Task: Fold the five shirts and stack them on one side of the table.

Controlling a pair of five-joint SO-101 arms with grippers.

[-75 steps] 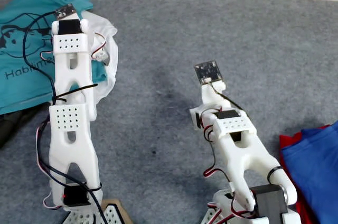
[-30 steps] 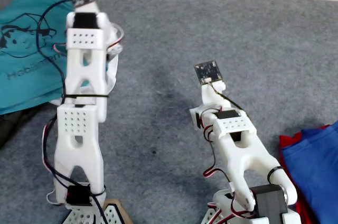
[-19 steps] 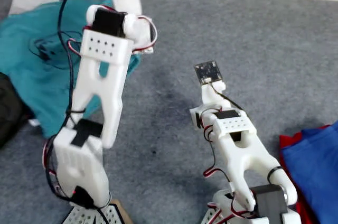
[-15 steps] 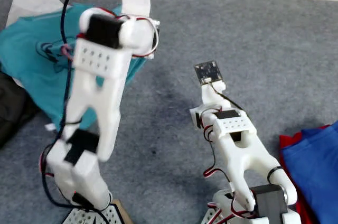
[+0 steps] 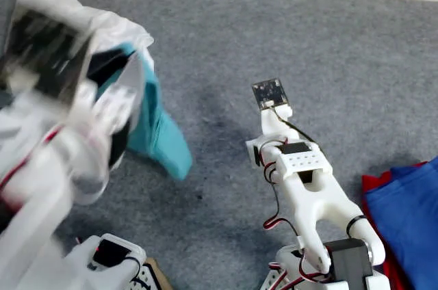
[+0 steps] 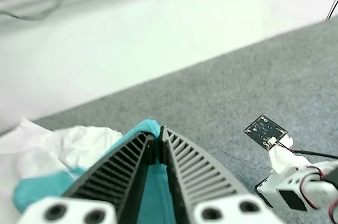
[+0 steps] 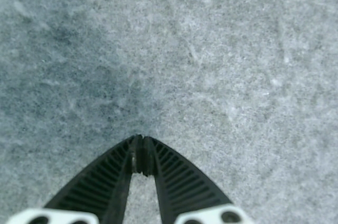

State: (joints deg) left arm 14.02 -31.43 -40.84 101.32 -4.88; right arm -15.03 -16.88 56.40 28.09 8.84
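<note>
My left gripper (image 6: 159, 140) is shut on a fold of the teal shirt (image 6: 149, 127) and holds it high above the table. In the high view the left arm (image 5: 55, 153) is a blurred white shape close to the camera, with the teal shirt (image 5: 161, 141) hanging off it down to the grey table. A white shirt (image 6: 79, 140) is bunched on the table by the teal one. My right gripper (image 7: 141, 159) is shut with nothing in it, low over the bare grey table (image 7: 222, 55). The right arm (image 5: 301, 167) stands at the table's middle.
A blue shirt (image 5: 409, 216) lies over a red shirt (image 5: 375, 185) at the table's front right edge. The grey table (image 5: 328, 50) is bare across the back and middle. A pale wall runs along the far edge.
The left arm has swung up and toward the camera, lifting the teal shirt off the table's left end; the white cloth stayed on the table. The right arm has kept still.
</note>
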